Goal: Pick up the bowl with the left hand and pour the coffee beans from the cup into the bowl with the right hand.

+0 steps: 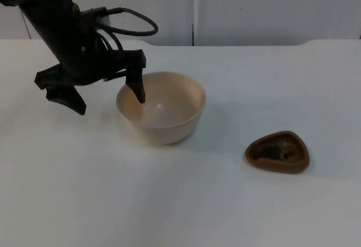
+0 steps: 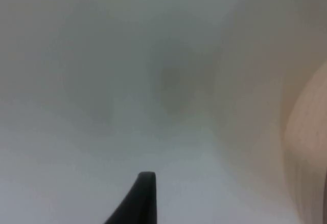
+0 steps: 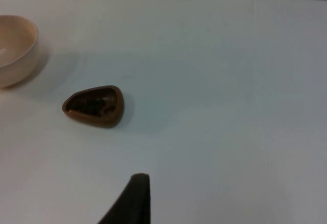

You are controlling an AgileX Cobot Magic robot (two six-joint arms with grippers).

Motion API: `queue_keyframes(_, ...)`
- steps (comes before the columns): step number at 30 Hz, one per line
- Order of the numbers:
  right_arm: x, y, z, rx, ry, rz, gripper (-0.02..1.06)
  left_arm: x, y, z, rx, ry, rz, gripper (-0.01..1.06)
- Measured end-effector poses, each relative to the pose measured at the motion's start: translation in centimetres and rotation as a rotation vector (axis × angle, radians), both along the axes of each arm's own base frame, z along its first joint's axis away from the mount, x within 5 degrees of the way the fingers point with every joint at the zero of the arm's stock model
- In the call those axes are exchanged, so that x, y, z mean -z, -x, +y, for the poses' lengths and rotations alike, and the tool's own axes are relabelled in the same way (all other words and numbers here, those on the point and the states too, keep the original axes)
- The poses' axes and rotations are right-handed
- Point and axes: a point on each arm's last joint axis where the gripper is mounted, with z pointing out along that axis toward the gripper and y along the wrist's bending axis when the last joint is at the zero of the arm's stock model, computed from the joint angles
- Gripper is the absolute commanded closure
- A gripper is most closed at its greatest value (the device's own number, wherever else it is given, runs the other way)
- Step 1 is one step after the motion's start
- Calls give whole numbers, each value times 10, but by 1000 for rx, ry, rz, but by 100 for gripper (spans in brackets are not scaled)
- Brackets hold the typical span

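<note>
Overhead, the left gripper (image 1: 107,93) hangs at the bowl (image 1: 161,115), fingers spread wide: one finger dips inside the near rim, the other stands outside over the table (image 1: 180,202). The bowl is smooth, cream, round and glossy; a pinch on its thin wall could slip or tip it. The cup (image 1: 277,151), brown and rounded-triangular, sits well apart to the right, dark beans inside.

From the left wrist, a pale curved bowl wall (image 2: 306,132) lies close beside the finger.

From the right wrist, the cup (image 3: 94,105) rests on the matte white table, the bowl (image 3: 15,50) beyond it. The right arm waits; its fingers are apart. The shallow cup could spill beans if tilted early.
</note>
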Motion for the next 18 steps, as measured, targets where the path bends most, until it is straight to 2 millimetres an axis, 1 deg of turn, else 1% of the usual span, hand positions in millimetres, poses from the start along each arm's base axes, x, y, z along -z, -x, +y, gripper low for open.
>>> queue_keyframes(13, 0, 0, 0, 0, 0, 0, -1, 5, -2, 0, -7, 0, -14, 7)
queue_keyframes(16, 0, 0, 0, 0, 0, 0, -1, 5, -2, 0, -7, 0, -14, 9)
queue_keyframes(18, 0, 0, 0, 0, 0, 0, -1, 6, -3, 0, -8, -1, -12, 13)
